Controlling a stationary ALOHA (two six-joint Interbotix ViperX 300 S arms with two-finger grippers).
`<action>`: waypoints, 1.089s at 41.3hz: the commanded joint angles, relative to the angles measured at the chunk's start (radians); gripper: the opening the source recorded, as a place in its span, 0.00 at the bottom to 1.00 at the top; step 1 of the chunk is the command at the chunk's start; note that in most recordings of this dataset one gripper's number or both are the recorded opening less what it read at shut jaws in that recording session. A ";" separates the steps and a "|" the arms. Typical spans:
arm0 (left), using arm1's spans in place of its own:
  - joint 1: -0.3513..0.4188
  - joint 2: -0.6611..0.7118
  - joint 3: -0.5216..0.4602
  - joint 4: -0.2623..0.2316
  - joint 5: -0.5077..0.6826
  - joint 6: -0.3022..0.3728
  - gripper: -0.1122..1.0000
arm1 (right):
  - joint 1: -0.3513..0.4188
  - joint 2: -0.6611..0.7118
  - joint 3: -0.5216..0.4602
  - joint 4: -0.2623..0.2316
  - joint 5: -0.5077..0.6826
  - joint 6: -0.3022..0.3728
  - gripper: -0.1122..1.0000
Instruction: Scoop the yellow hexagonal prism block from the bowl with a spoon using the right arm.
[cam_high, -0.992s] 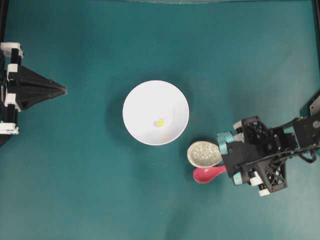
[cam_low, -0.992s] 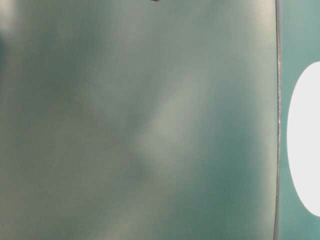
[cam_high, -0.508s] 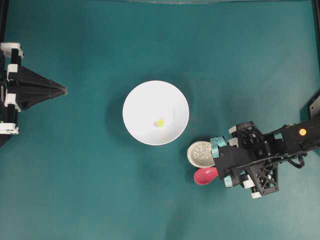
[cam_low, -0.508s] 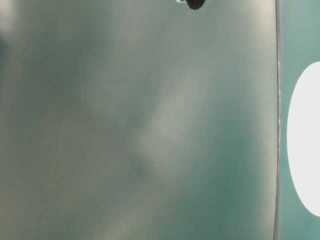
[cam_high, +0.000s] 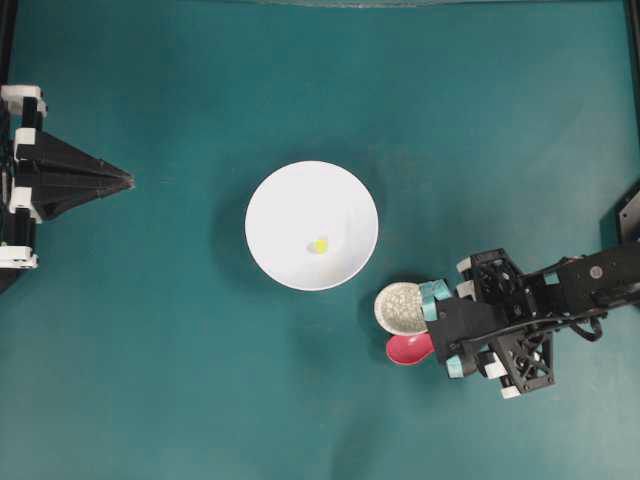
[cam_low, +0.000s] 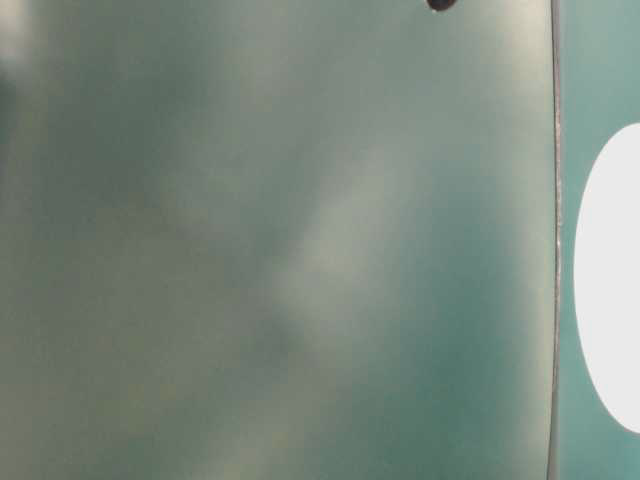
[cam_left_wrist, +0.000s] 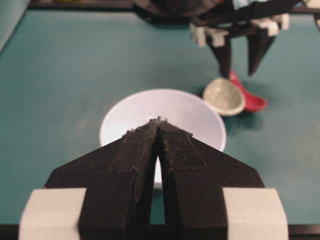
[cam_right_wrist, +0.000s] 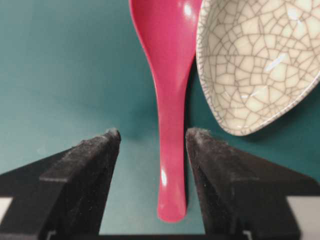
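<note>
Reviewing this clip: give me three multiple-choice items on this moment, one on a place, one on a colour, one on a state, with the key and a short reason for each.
1. Where is the yellow hexagonal prism block?
A. Inside the bowl
B. In the spoon
C. On the table

2. What colour is the spoon?
A. White
B. Pink-red
C. Yellow

3. How does the right gripper stand?
A. Shut on the spoon
B. Shut on nothing
C. Open, a finger on each side of the handle

Key: 1 A, the overhead view shows it on the bowl's floor. 2 B, glossy pink-red beside the speckled dish. 3 C, gaps show between handle and fingers.
</note>
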 joint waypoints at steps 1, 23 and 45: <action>0.002 0.009 -0.025 0.003 -0.012 0.000 0.10 | 0.005 -0.012 0.002 0.005 -0.025 0.002 0.63; 0.002 0.009 -0.026 0.003 -0.012 -0.002 0.10 | 0.005 -0.012 0.029 0.025 -0.052 0.002 0.53; 0.002 0.009 -0.025 0.003 -0.012 -0.002 0.10 | 0.005 -0.091 -0.063 0.032 0.133 0.003 0.27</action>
